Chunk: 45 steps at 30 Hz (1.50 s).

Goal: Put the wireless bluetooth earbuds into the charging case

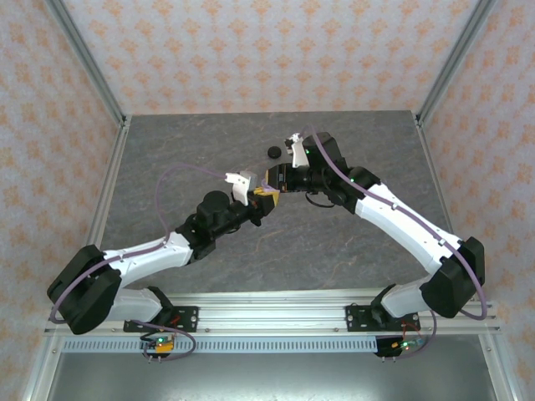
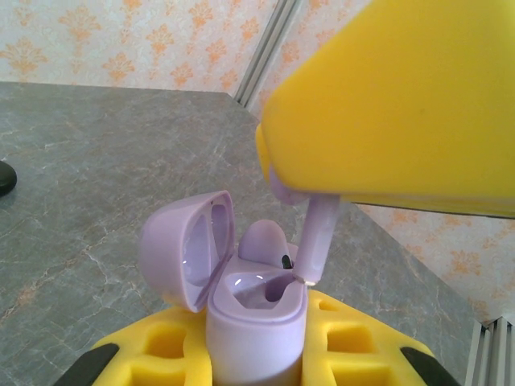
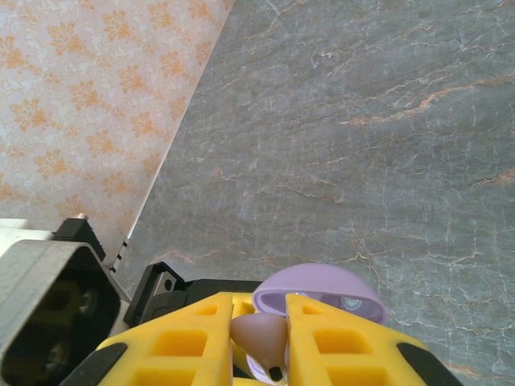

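My left gripper (image 1: 257, 199) is shut on the lavender charging case (image 2: 256, 322), which stands upright between its yellow fingers (image 2: 161, 346) with the lid (image 2: 181, 245) swung open to the left. One lavender earbud (image 2: 261, 240) sits in the far slot. My right gripper (image 3: 261, 326) is shut on a second lavender earbud (image 3: 259, 336), held from above. In the left wrist view that second earbud's stem (image 2: 319, 233) points down, its tip at the rim of the case's free slot. The two grippers meet over the middle of the table, the right gripper (image 1: 276, 178) just beyond the left.
A black round disc (image 1: 272, 151) lies on the grey marble table (image 1: 167, 167) just beyond the grippers, and its edge peeks in at the left of the left wrist view (image 2: 4, 177). Patterned walls and metal frame posts (image 1: 88, 63) enclose the table.
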Each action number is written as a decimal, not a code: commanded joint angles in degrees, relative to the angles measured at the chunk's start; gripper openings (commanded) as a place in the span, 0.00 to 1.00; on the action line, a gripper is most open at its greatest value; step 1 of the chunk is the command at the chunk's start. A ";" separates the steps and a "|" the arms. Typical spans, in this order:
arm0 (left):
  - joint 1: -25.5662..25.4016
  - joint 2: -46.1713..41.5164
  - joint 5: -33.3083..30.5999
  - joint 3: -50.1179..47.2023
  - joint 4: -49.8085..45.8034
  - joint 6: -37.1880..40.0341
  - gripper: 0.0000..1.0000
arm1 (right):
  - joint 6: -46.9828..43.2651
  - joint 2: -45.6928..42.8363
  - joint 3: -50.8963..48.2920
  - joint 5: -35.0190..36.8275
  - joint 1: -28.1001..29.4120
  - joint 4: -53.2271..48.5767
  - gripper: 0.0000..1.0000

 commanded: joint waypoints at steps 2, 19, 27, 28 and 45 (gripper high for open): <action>-0.63 -2.28 -0.95 1.68 -0.45 0.12 0.13 | -1.38 0.47 0.47 -0.28 0.48 -0.79 0.21; -0.64 -1.82 0.36 2.73 -1.62 0.21 0.13 | -1.47 0.68 0.42 -0.80 0.57 -1.04 0.21; -0.72 -1.19 0.94 3.41 -2.20 0.21 0.13 | -1.34 0.87 0.46 -0.46 0.65 -0.90 0.21; -0.70 -1.08 0.83 3.52 -2.26 0.19 0.13 | -1.27 0.81 0.47 -0.53 0.65 -0.83 0.21; -0.76 -1.15 -0.89 4.05 -2.56 -0.87 0.13 | -1.90 0.36 -0.88 -0.79 0.65 -1.79 0.21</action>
